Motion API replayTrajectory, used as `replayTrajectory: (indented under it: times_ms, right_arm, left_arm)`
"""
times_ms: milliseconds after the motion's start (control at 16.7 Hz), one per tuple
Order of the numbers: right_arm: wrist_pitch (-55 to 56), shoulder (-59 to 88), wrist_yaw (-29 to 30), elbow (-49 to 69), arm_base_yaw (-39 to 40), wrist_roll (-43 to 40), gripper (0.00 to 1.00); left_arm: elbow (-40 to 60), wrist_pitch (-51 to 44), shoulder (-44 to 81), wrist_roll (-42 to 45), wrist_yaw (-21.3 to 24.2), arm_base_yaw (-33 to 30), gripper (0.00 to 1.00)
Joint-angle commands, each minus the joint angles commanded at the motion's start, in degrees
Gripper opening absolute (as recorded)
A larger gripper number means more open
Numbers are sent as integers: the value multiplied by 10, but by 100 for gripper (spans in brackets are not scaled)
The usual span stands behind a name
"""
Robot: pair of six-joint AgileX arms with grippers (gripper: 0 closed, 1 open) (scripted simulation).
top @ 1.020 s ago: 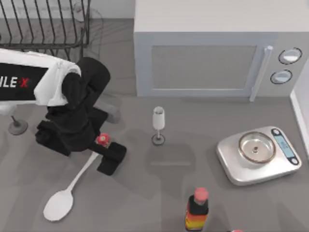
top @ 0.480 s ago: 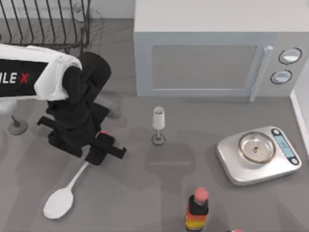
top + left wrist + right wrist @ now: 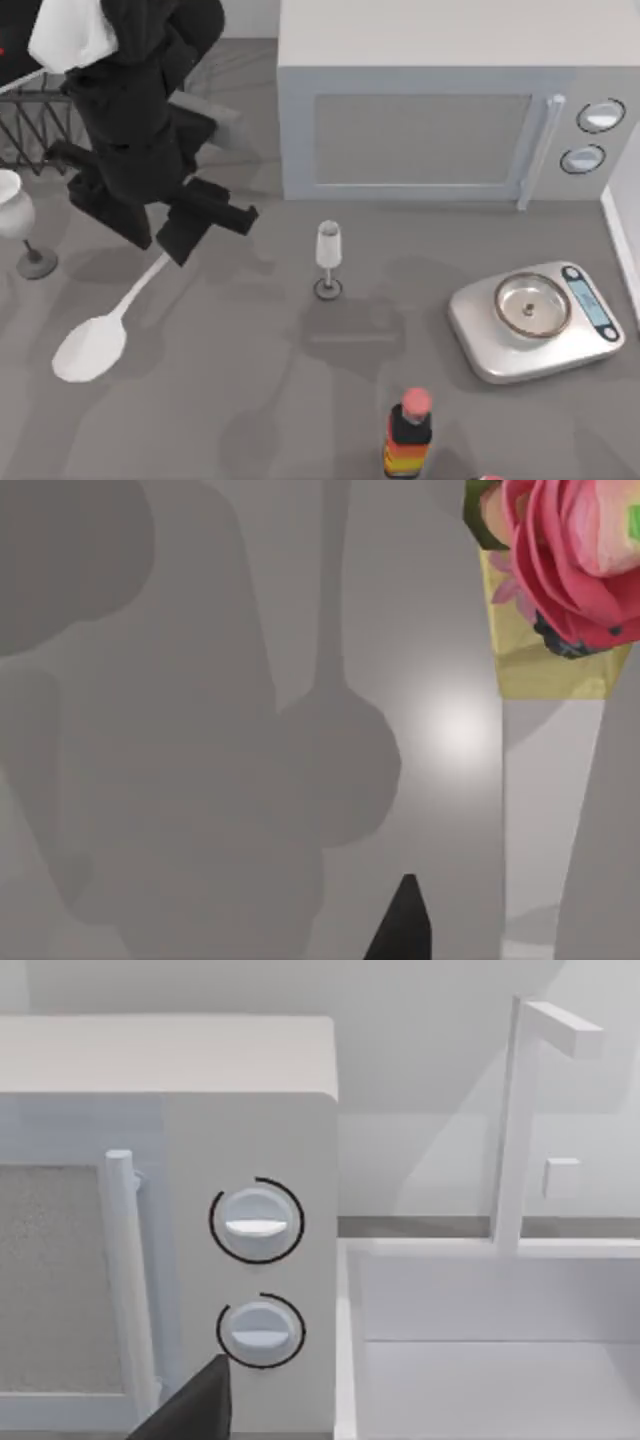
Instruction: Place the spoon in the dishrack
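Left gripper [image 3: 190, 225], fingers clamped on the spoon [image 3: 95, 340] handle, lifts it clear of the worktop [image 3: 300, 400] near the left edge, bowl hanging low, bound for the dishrack [image 3: 30, 125] in the far-left corner.

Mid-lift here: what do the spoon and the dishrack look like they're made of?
The spoon, held at its handle end by the left hand, looks like matte white plastic or ceramic: uniform white, no metallic glint. The dishrack looks like thin black wire, probably coated metal: slim dark bars, no shine.
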Motion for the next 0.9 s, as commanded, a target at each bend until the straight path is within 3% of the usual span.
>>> replayTrajectory:
  times_ms: [360,720,900]
  right_arm:
    - [0,0,0,0,0,0,100]
    - [0,0,0,0,0,0,100]
    - [0,0,0,0,0,0,100]
  left_arm:
    - [120,-134,-38,-1,0,0,0]
    - [117,-127,-43,0,1,5,0]
    - [92,-74,-85,0,11,32,0]
